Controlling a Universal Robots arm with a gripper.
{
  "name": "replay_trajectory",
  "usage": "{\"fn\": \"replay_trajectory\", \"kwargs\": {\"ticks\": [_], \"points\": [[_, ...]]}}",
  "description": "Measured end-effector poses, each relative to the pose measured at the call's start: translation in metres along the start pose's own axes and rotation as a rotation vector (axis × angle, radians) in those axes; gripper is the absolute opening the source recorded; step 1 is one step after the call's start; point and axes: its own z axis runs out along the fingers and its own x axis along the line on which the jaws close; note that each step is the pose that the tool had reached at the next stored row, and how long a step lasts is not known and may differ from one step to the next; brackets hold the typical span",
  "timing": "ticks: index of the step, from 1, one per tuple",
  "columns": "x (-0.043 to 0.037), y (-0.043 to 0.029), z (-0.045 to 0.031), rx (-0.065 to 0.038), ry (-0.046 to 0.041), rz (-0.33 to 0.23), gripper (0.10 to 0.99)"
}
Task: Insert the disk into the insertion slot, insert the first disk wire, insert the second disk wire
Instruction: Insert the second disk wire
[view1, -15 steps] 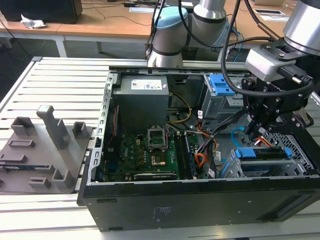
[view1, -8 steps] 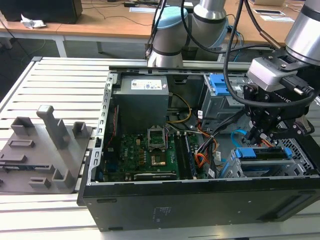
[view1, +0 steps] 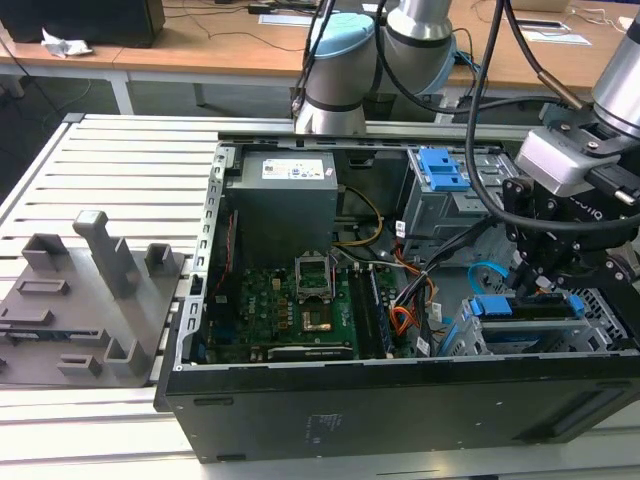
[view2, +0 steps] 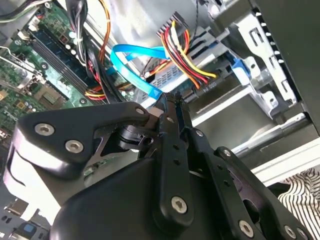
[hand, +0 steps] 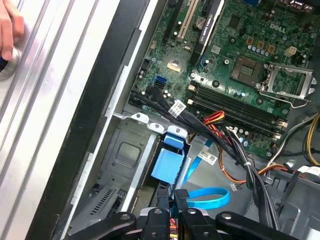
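— Down at the insertion slot (view1: 560, 345), what was the gripper (view2: 172, 100) doing?
— Pinched shut on the second disk wire (view2: 131, 65), plug just beside the seated disk (view1: 525, 308). That step seemingly wanted fine alignment.

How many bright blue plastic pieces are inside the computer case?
2 in the exterior view: a blue clip atop the taller grey cage at the back, and the disk's blue carrier in the low cage under the gripper. Others may be hidden.
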Motion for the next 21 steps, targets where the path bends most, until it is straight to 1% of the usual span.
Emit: {"fn": "replay_trajectory", "kwargs": {"ticks": [1, 4, 6, 8, 10, 12, 14, 15, 16, 19, 21], "points": [[0.0017, 0.0003, 0.0003, 0.0, -0.0002, 0.0, 0.165], [0.0018, 0.0001, 0.0002, 0.0, -0.0001, 0.006, 0.165], [0.0018, 0.0001, 0.0003, -0.001, -0.0031, 0.07, 0.165], [0.0018, 0.0, 0.0003, -0.002, -0.0047, 0.105, 0.165], [0.0018, 0.0, 0.0004, -0.003, -0.0076, 0.167, 0.165], [0.0019, 0.0001, 0.0006, -0.004, -0.0111, 0.241, 0.165], [0.0018, 0.0, 0.0007, -0.005, -0.014, 0.305, 0.165], [0.0018, 0.0, 0.0008, -0.005, -0.0149, 0.322, 0.165], [0.0018, 0.0, 0.0008, -0.006, -0.0167, 0.361, 0.165], [0.0018, 0.0, 0.001, -0.007, -0.0192, 0.416, 0.165], [0.0018, 0.0, 0.0011, -0.007, -0.0213, 0.462, 0.165]]}}
